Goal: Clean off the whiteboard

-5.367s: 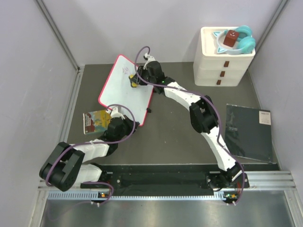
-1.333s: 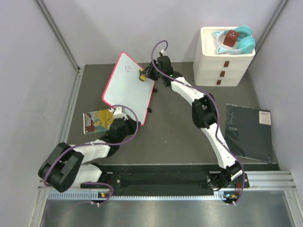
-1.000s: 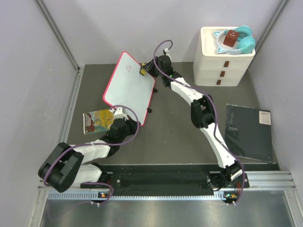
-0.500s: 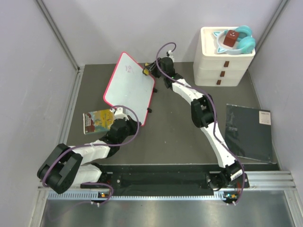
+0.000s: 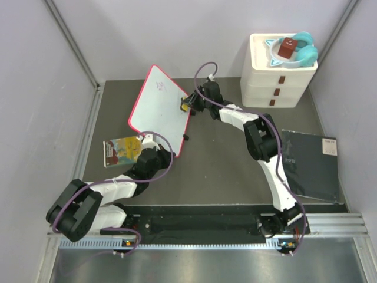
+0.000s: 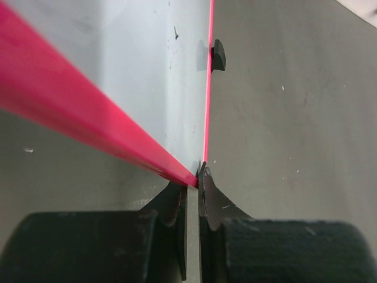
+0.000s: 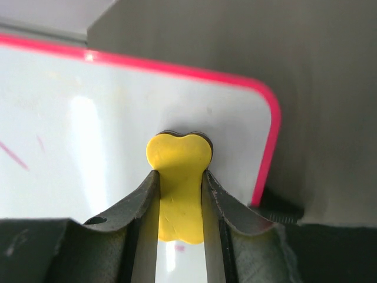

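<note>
Item 1. Right gripper (image 7: 180, 174): fingers pressed together on a yellow eraser (image 7: 179, 158), which stands out past the fingertips with a dark layer at its far end. The eraser's tip sits at the white surface of the whiteboard (image 7: 106, 106), just inside one rounded corner of the red-pink frame. In the top view this gripper (image 5: 187, 106) is at the board's right long edge.

Item 2. Left gripper (image 6: 195, 180): fingers closed on the board's near corner, pinching the frame where two edges meet. A black clip (image 6: 218, 54) projects from the right edge beyond it.

Item 3. Whiteboard (image 5: 160, 112): set at an angle on the dark table (image 5: 218, 159), left of centre. Faint red marks (image 5: 159, 86) lie near its far corner.

Item 4. Surroundings, relative to the whiteboard:
- picture booklet (image 5: 119, 151), just left of the near corner;
- white drawer unit (image 5: 277, 79), well to the right, bearing a teal headset (image 5: 303, 53) and a dark red block (image 5: 287, 47);
- dark sheet (image 5: 309, 162), far right, nearer the arm bases.
</note>
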You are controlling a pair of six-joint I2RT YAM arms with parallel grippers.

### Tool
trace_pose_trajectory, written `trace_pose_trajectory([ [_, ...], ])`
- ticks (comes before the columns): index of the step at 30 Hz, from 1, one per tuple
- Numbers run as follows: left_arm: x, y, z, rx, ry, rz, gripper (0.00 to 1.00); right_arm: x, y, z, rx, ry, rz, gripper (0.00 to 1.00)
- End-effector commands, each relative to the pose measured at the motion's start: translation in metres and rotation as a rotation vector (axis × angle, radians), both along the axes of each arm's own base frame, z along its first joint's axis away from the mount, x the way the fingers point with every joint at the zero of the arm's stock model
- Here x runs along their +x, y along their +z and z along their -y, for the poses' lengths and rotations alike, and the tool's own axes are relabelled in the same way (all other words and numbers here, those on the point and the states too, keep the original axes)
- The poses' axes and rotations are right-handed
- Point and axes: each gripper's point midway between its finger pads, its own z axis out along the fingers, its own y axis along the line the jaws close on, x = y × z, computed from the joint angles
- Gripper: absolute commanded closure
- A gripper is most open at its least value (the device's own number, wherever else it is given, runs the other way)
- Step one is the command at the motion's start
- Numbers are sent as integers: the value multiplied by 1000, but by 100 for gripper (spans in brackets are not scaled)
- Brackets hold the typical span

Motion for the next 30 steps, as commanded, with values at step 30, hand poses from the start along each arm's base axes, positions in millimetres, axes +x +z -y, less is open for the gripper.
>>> trace_pose_trajectory([
  [30, -57, -54, 7, 143, -231, -195, 100, -54, -15, -2, -155, 146, -14, 100],
])
